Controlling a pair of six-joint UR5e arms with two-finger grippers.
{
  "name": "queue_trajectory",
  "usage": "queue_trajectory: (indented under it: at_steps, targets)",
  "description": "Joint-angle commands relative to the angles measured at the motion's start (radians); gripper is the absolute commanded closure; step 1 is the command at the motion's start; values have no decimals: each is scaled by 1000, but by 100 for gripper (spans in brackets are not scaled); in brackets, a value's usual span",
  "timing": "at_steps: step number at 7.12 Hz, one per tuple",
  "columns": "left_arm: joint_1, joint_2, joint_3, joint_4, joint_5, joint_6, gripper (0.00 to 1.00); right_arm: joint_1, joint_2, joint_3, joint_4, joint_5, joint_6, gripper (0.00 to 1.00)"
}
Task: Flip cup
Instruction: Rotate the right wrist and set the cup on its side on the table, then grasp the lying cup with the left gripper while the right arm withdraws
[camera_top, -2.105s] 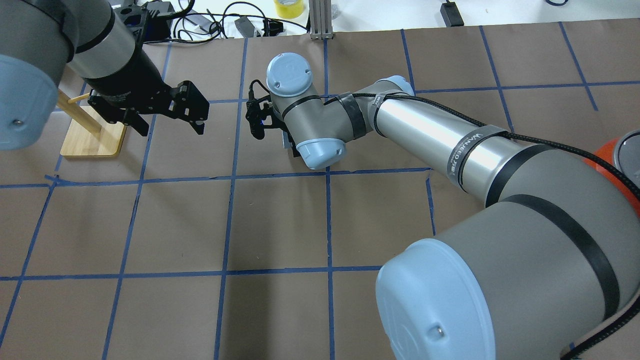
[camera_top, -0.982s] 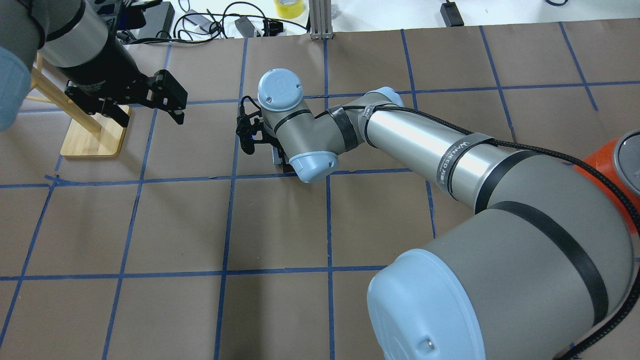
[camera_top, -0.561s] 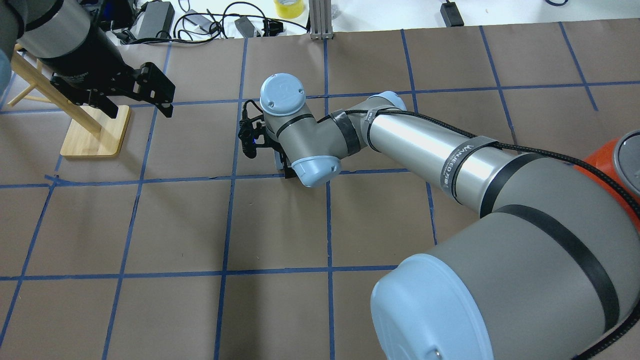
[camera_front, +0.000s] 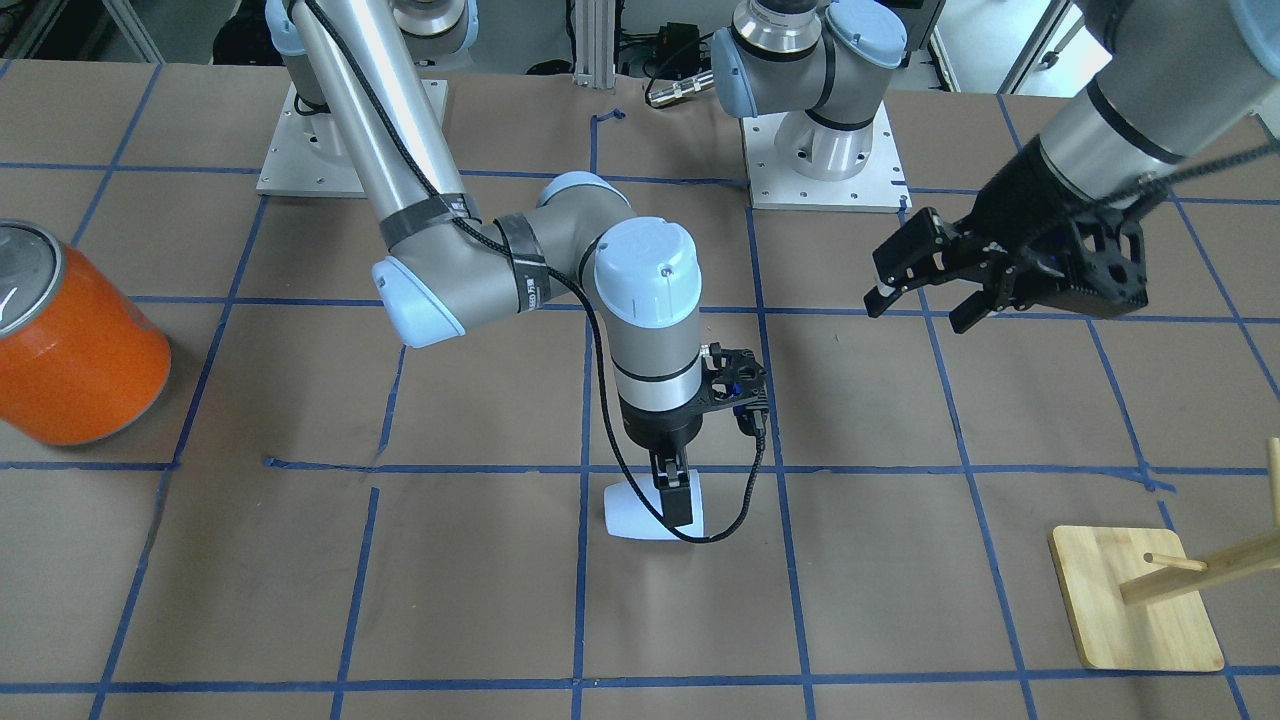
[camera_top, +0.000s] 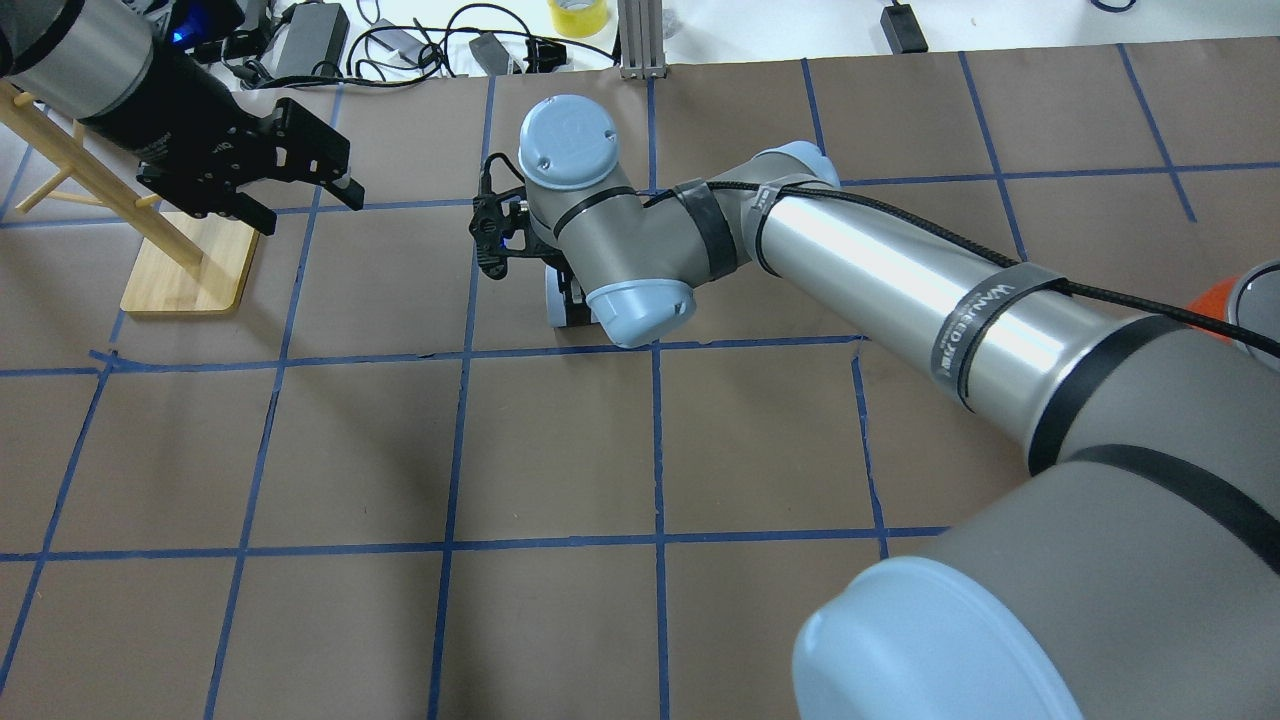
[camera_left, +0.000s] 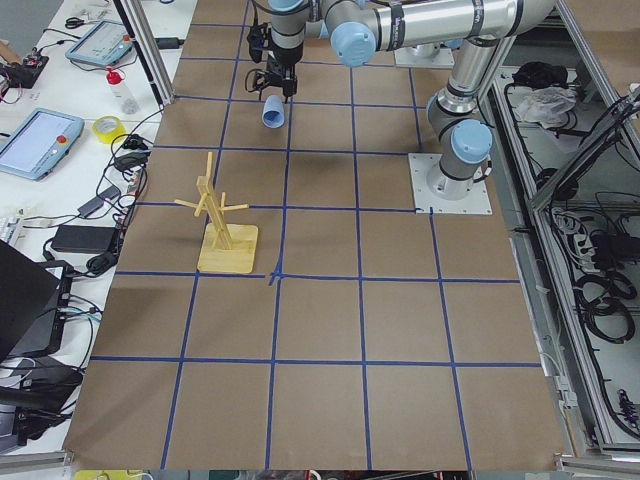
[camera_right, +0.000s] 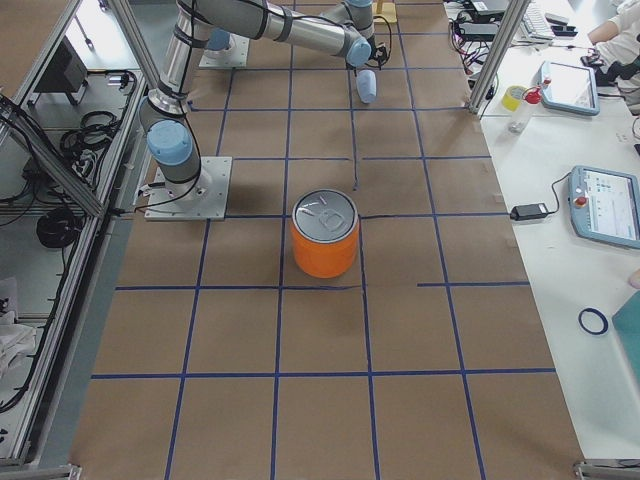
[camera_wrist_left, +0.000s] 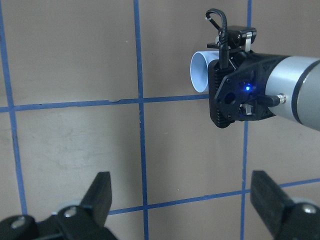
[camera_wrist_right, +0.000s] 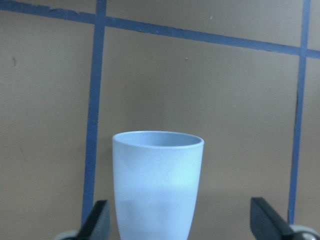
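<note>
The pale blue-white cup (camera_front: 632, 518) lies on its side on the brown table, near the middle. It shows in the overhead view (camera_top: 552, 292), the left wrist view (camera_wrist_left: 201, 71) with its rim to the left, and the right wrist view (camera_wrist_right: 157, 185). My right gripper (camera_front: 672, 500) points straight down over it. It is open, with its fingertips (camera_wrist_right: 96, 221) wide apart on either side of the cup and not touching it. My left gripper (camera_front: 920, 295) is open and empty, well above the table and off to the side (camera_top: 300, 190).
A large orange container with a silver lid (camera_front: 70, 350) stands on my right side of the table (camera_right: 325, 245). A wooden peg stand (camera_front: 1135, 600) stands on my left side (camera_top: 190, 265), close to the left gripper. Cables and devices (camera_top: 420, 40) line the far edge.
My left gripper has drawn back to the left, toward the wooden stand. My right wrist has shifted slightly away from the robot, and the cup's edge now shows beneath it.
</note>
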Motion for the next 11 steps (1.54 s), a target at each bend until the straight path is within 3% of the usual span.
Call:
queue_trajectory:
  at_steps: [1,2,4,5,7,9,11]
  targets:
    - [31,-103,-24,97,-10,69,0,-71,-54,15,40,1,140,0]
    - [31,-149,-56,124,-31,77,0,-128,-89,16,85,-10,316,0]
    - [31,-237,-80,147,-217,144,0,-317,-215,16,301,-4,451,0]
    - [31,-276,-96,153,-312,152,0,-397,-252,18,405,-12,612,0]
    - [23,-361,-148,301,-455,157,0,-435,-325,19,503,-98,884,0]
    - [-23,-439,-167,386,-584,180,0,-444,-433,22,670,-108,893,0]
    - [-76,-494,-169,389,-701,180,0,-441,-497,28,776,-93,1087,0]
